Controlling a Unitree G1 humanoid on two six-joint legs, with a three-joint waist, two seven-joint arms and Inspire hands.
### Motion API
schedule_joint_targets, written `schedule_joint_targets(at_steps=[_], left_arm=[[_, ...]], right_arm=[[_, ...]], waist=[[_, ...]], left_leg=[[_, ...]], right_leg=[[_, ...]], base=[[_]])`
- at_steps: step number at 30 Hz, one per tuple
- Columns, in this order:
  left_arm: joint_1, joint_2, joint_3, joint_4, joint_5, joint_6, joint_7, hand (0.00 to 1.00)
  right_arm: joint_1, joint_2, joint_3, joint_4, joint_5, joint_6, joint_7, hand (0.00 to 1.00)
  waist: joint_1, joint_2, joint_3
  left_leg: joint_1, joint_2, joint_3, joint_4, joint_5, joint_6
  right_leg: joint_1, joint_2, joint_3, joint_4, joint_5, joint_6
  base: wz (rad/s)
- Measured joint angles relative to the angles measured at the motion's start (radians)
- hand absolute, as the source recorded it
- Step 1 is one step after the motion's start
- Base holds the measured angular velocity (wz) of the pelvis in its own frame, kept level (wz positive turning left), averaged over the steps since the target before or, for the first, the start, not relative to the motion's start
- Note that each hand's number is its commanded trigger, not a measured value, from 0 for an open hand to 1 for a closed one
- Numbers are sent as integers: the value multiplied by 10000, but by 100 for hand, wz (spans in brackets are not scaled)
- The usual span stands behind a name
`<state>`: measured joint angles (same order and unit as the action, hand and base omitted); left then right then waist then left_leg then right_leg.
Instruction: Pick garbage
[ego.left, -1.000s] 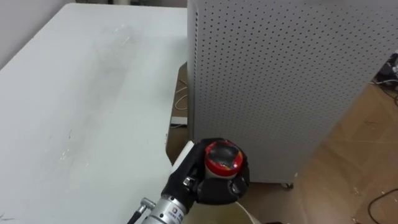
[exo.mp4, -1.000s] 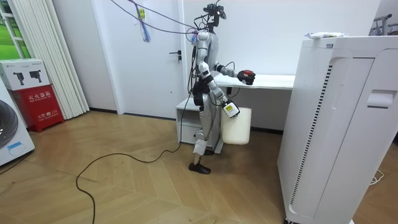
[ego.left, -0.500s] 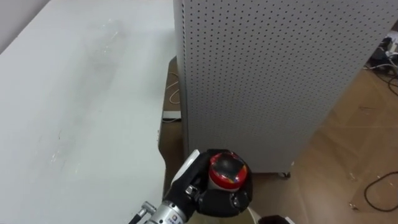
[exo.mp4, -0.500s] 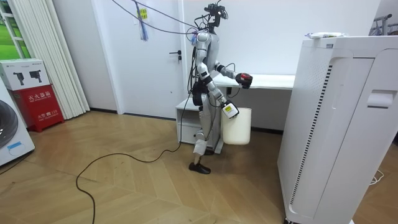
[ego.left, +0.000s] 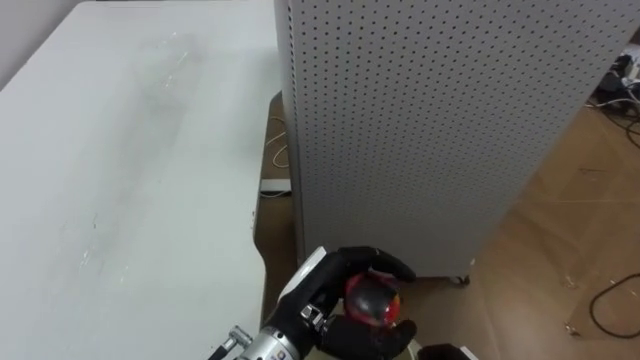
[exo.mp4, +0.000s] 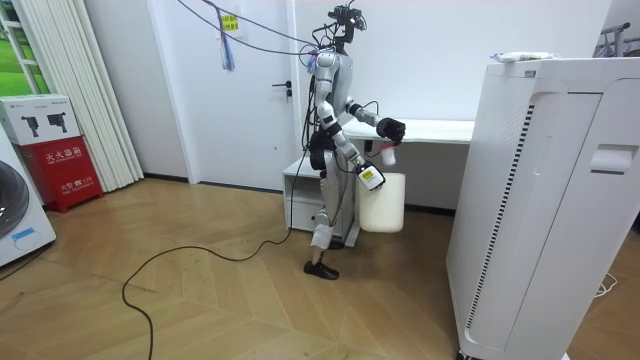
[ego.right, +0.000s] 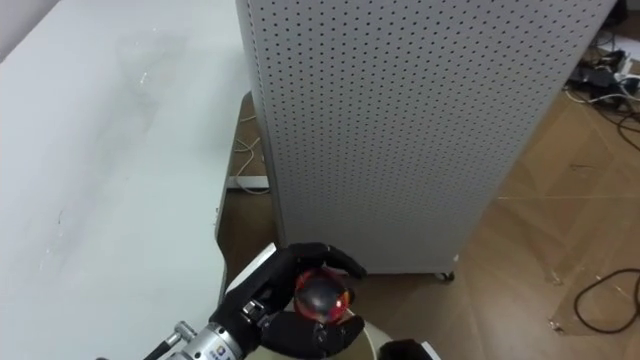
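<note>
The red object (ego.left: 371, 298) was falling from the open fingers of the left hand (ego.left: 335, 288), past the counter's (ego.left: 120, 180) right edge, beside the perforated cabinet (ego.left: 430, 130) and above the white bin (exo.mp4: 384, 208). The right hand (exo.mp4: 368, 176) held the bin by its rim.

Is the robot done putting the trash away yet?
Not yet. Picked up: the red piece of trash has left the left hand, fingers open. In the air: it is falling toward the white bin. Left: dropping it in. The right hand holds the bin by its rim.
</note>
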<state>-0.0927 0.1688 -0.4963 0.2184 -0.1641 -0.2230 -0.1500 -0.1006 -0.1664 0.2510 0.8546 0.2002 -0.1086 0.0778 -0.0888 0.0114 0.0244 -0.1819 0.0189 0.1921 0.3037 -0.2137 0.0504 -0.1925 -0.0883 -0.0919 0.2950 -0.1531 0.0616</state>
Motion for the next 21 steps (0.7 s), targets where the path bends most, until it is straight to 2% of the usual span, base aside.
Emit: schedule_joint_targets(at_steps=[6, 12, 21], left_arm=[[0, -23, 1, -7, -3, 0, -155, 0], [-4, -11, 1, -8, -3, 2, -217, 0], [-4, -1, 17, -11, 12, 2, -329, 0]], right_arm=[[56, 22, 39, 32, -26, 79, -75, 100], [26, -270, 16, 25, -30, 92, -17, 100], [19, -273, 13, -44, -28, 82, -16, 100]], waist=[[38, 35, 11], [-12, 50, 11], [-18, 41, 11]], left_leg=[[2, -2, 19, 10, 5, 7], [0, 6, 30, -2, 4, 6], [66, 4, 35, -37, 5, 6]], right_leg=[[1, -11, -2, 7, 0, -2], [-6, -1, -3, 14, -1, -2], [19, 9, 61, 28, -2, -3]], base=[[0], [0], [0]])
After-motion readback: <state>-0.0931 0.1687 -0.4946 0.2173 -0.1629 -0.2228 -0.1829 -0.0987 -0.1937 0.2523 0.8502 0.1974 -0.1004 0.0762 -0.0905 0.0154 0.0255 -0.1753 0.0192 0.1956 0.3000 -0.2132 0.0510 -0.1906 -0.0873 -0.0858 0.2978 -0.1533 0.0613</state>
